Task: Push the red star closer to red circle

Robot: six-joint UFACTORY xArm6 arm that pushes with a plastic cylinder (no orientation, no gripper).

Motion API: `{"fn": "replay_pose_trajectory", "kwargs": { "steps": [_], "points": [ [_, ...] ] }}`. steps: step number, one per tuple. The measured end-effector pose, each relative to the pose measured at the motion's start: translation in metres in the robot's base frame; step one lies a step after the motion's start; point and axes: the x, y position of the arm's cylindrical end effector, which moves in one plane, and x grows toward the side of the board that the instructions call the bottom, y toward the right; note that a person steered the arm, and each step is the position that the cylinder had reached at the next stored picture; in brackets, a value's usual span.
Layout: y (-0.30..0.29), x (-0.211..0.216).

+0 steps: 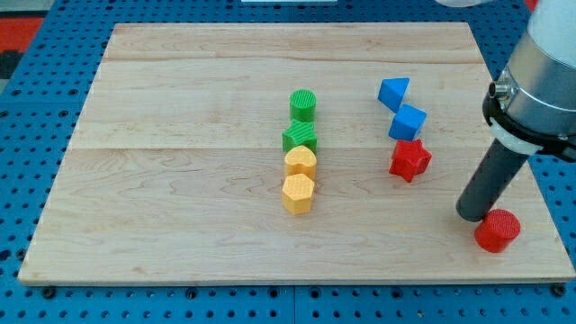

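Observation:
The red star [409, 160] lies on the wooden board [180, 180] right of centre, touching the blue cube [408, 121] just above it. The red circle [498, 230] sits near the board's bottom right corner. My tip [472, 215] is the lower end of the dark rod, resting just left of and slightly above the red circle, almost touching it. The tip is to the lower right of the red star, with a clear gap between them.
A blue triangle [392, 92] sits above the blue cube. In the middle stands a column: a green circle [303, 105], a green star [300, 138], a yellow heart [301, 163] and a yellow hexagon [297, 193]. The board's right edge is close to the red circle.

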Motion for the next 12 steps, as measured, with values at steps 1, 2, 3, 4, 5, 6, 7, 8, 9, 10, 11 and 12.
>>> {"fn": "replay_pose_trajectory", "kwargs": {
  "steps": [1,2,3,4,5,6,7,8,9,10,11,12],
  "points": [
    [0.005,0.006],
    [0.008,0.008],
    [0.010,0.009],
    [-0.011,0.009],
    [-0.052,0.009],
    [-0.096,0.000],
    [-0.124,-0.023],
    [-0.126,-0.058],
    [-0.127,-0.085],
    [-0.126,-0.090],
    [-0.112,-0.090],
    [-0.077,-0.090]
  ]
}}
